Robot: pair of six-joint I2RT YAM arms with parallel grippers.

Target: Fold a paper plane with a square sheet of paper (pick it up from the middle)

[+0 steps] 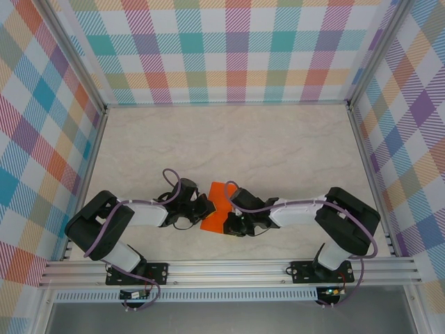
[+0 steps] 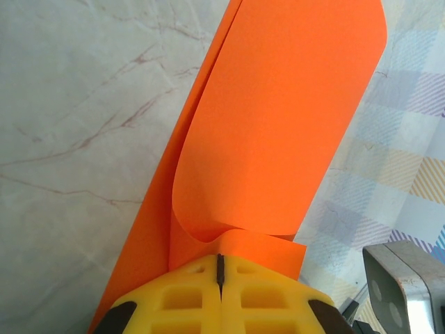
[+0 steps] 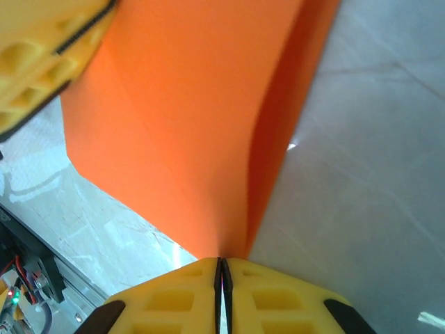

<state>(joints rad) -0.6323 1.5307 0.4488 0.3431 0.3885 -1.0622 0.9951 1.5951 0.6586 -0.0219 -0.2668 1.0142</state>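
Note:
The square sheet of paper is bright orange and hangs between my two grippers, low over the near middle of the table. My left gripper is shut on one edge of it. In the left wrist view the paper curls up and away from the left gripper, folded over on itself in a loose loop. My right gripper is shut on the opposite edge. In the right wrist view the paper rises from the right gripper as two layers meeting at the pinch, and the left gripper's yellow fingers show at the top left.
The marble-patterned table stretches away behind the grippers. Plaid walls and aluminium rails close it in on all sides. A grey part of the right arm stands close to the left gripper.

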